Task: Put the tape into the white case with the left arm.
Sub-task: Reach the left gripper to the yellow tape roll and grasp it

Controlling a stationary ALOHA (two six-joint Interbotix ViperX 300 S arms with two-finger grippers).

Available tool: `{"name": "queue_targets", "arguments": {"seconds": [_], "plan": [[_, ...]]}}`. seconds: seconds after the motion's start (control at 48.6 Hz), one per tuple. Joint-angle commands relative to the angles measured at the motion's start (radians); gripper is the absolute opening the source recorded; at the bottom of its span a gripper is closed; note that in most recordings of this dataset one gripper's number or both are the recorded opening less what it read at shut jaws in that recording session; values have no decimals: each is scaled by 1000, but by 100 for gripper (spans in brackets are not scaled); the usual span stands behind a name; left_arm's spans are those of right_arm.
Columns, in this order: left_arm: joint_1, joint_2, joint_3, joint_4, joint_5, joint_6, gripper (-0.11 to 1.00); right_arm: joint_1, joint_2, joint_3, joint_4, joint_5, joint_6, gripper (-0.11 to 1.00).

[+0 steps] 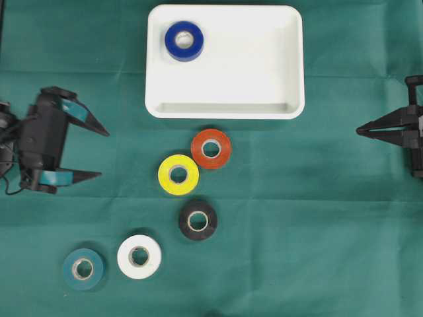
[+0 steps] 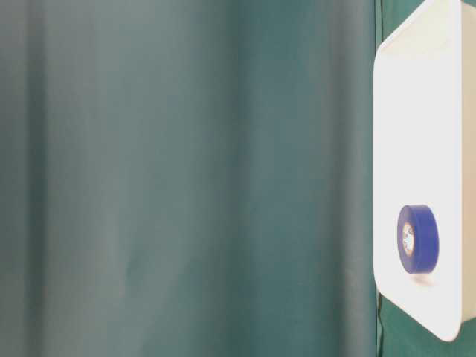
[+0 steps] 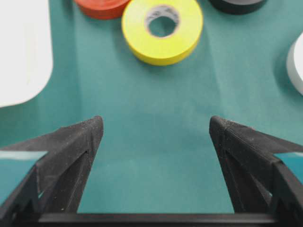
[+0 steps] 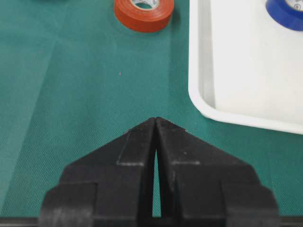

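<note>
Lying flat in the far-left corner of the white case [image 1: 264, 72], a blue tape [image 1: 184, 41] sits alone. Nearer, on the green cloth [image 1: 317, 218], lie orange [image 1: 211, 148], yellow [image 1: 178, 174], black [image 1: 197, 220], white [image 1: 139, 257] and teal [image 1: 83, 269] rolls. Left gripper [image 1: 105, 154] hovers at the left edge, jaws spread wide and empty, pointing toward the yellow roll. Right gripper [image 1: 359, 130] rests with jaws pressed together

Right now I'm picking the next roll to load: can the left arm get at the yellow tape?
Probably yes. The left end effector is open and empty, aimed at the yellow tape across bare cloth. The orange tape touches it on the far side, so a grasp may nudge that.
</note>
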Motion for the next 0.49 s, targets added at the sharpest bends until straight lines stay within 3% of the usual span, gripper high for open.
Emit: {"name": "queue_targets", "arguments": {"seconds": [0.0, 0.473], "plan": [[-9, 37, -48, -2, -9, 0, 98, -2, 5, -11, -2, -11, 0, -9], [-71, 284, -201, -2, -9, 3, 98, -2, 5, -11, -2, -11, 0, -9]]}}
